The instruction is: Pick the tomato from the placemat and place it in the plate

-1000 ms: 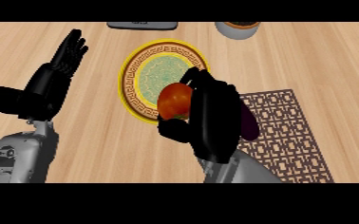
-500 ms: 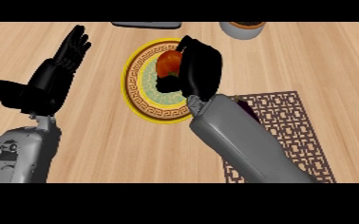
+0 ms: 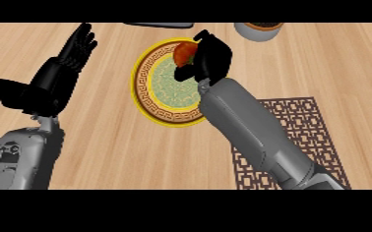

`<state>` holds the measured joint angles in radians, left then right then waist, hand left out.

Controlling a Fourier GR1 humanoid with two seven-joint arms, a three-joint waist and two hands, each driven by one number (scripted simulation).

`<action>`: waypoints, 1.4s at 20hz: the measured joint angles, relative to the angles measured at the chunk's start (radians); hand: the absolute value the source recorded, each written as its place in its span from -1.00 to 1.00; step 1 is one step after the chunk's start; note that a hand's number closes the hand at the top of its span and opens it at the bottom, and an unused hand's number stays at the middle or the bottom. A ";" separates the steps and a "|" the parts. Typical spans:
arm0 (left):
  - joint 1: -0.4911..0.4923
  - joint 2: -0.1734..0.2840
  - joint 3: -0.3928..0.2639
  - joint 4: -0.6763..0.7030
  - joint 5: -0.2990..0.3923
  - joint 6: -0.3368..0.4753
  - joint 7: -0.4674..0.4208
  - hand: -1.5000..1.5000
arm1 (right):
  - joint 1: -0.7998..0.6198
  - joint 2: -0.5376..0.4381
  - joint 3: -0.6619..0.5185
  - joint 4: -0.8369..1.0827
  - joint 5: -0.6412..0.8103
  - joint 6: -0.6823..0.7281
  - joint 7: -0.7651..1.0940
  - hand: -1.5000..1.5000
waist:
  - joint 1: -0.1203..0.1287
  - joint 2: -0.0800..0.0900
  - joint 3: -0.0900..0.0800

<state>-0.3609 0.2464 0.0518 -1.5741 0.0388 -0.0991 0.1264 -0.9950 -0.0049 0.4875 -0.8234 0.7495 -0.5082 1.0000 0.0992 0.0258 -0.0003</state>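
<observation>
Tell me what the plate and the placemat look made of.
Plate: likely glazed ceramic, from its smooth yellow rim and printed key-pattern band. Placemat: looks like a flat, matte, dark brown lattice, perhaps woven fibre or cut plastic; the view leaves that open.

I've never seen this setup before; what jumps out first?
The right hand curled round a red tomato, over the far part of a yellow-rimmed plate at the counter's middle. At the left, the left hand rests open, fingers up. A brown placemat lies at the lower right.

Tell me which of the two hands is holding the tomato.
The right hand, over the plate, curls its fingers round the tomato. The left hand rests open at the view's left, holding nothing.
</observation>
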 measured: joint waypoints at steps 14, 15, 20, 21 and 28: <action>-0.038 -0.017 -0.010 0.024 -0.010 0.003 -0.007 0.00 | -0.058 0.000 -0.031 0.118 -0.259 -0.394 -0.243 -1.00 | 0.021 0.006 0.002; -0.032 -0.015 -0.007 0.020 -0.009 0.003 -0.006 0.00 | -0.056 0.000 -0.040 0.110 -0.280 -0.418 -0.269 -1.00 | 0.017 0.005 0.002; -0.003 -0.010 0.006 0.007 -0.007 0.007 -0.003 0.00 | -0.015 -0.001 -0.042 0.067 -0.375 -0.526 -0.362 -1.00 | -0.015 -0.007 0.001; 0.008 -0.004 0.012 0.005 -0.006 0.003 -0.013 0.00 | -0.010 -0.001 -0.043 0.054 -0.391 -0.541 -0.371 -1.00 | -0.023 -0.009 0.001; 0.067 0.015 0.047 -0.026 -0.005 0.008 -0.003 0.00 | 0.166 -0.006 -0.039 -0.114 -0.443 -0.621 -0.486 -1.00 | -0.079 -0.024 0.001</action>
<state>-0.2936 0.2617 0.0989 -1.6000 0.0341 -0.0916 0.1237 -0.8287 -0.0106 0.4487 -0.9373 0.3064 -1.1296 0.5136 0.0203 0.0019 0.0006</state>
